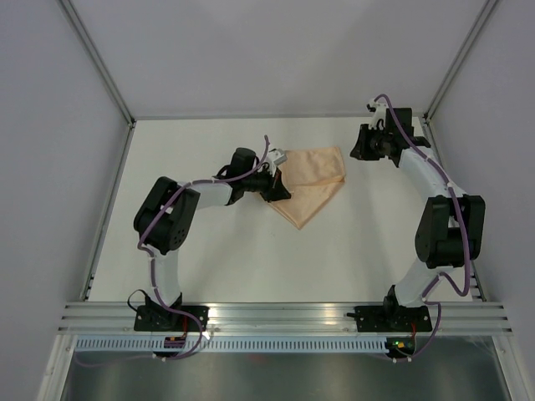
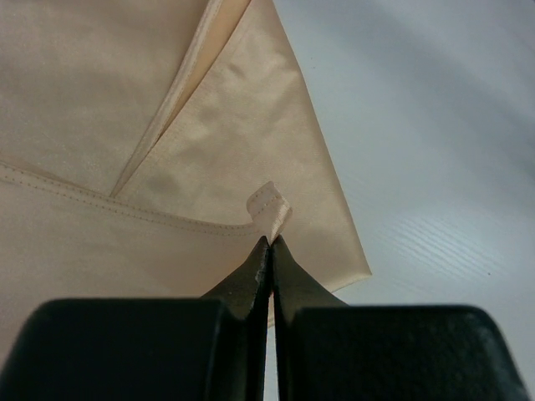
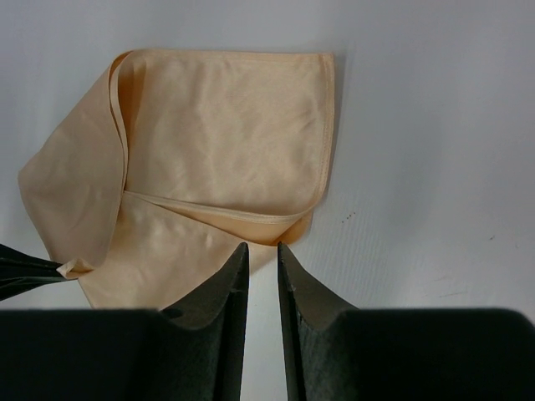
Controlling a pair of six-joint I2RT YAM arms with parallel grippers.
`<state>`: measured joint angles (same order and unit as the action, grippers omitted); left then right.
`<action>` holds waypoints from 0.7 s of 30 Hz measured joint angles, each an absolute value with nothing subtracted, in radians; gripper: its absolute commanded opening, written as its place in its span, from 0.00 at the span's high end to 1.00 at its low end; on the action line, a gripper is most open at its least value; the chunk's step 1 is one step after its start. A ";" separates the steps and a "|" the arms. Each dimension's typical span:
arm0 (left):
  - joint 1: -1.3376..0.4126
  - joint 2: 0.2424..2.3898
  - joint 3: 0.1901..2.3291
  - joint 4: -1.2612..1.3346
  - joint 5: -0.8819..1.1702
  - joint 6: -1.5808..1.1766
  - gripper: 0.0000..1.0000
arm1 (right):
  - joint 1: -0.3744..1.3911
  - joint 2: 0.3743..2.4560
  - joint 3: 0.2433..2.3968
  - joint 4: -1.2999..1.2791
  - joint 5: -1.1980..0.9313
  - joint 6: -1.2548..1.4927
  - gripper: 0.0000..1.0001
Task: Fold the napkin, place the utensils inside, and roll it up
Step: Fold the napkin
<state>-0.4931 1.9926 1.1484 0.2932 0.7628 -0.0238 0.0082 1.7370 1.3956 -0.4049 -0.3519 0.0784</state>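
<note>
The left end effector [image 2: 271, 241] is clamped on a hemmed corner of the napkin [image 2: 226, 142]. The right end effector [image 3: 262, 248], slightly parted and empty, has the cloth just ahead on the desk [image 3: 435, 125].

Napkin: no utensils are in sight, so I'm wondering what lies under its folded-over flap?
Only more peach cloth shows: the napkin lies folded on the white table, one corner pinched by the left gripper. Anything between the layers is covered.
</note>
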 measured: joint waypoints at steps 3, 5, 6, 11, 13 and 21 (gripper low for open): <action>-0.511 1.993 1.148 0.262 0.731 0.011 0.95 | 0.035 1.743 1.396 -0.406 -0.343 0.074 0.74; -0.522 1.993 1.141 0.259 0.710 0.030 0.95 | 0.052 1.751 1.396 -0.408 -0.338 0.070 0.75; -0.527 1.993 1.137 0.257 0.704 0.037 0.95 | 0.061 1.755 1.396 -0.411 -0.337 0.068 0.75; -0.542 1.993 1.120 0.239 0.669 0.067 0.96 | 0.084 1.768 1.396 -0.421 -0.329 0.055 0.74; -0.549 1.993 1.115 0.234 0.649 0.080 0.96 | 0.090 1.771 1.396 -0.425 -0.319 0.052 0.75; -0.575 1.992 1.096 0.226 0.593 0.114 0.93 | 0.114 1.788 1.401 -0.428 -0.297 0.042 0.75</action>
